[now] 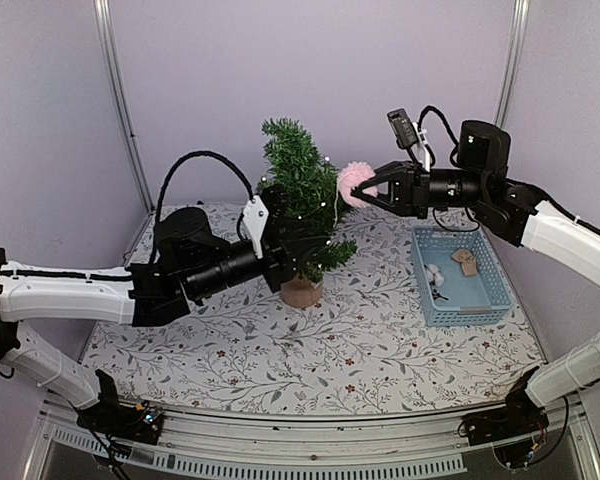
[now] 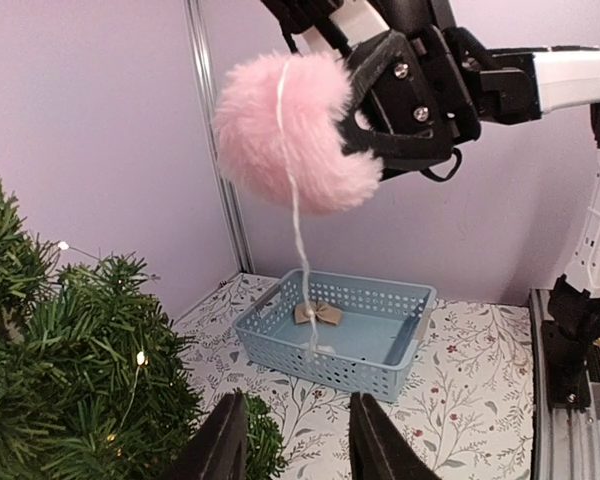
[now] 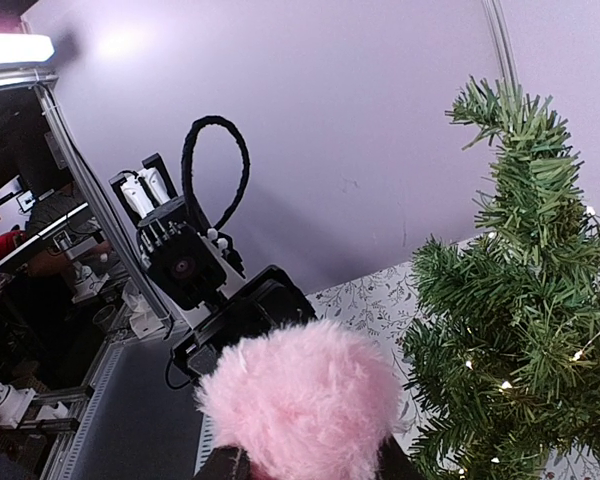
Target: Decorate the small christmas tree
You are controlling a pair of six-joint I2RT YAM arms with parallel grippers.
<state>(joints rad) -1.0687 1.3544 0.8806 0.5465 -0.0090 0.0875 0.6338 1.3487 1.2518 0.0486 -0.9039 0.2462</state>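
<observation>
The small christmas tree [image 1: 302, 195], dark green with tiny lights, stands on its tan base at the table's middle back; it also shows in the left wrist view [image 2: 60, 370] and the right wrist view [image 3: 525, 330]. My right gripper [image 1: 366, 187] is shut on a fluffy pink pom-pom [image 1: 352, 181] held just right of the tree's upper part; the pom-pom [image 2: 290, 130] has a white string hanging down, and it fills the lower middle of the right wrist view [image 3: 300, 405]. My left gripper [image 2: 292, 440] is open and empty, held up beside the tree's middle branches.
A light blue basket [image 1: 495, 275] stands at the right of the floral tablecloth, holding a tan bow [image 1: 466, 261] and a white ornament [image 1: 435, 272]. The basket also shows in the left wrist view [image 2: 315, 360]. Purple walls close the back and sides.
</observation>
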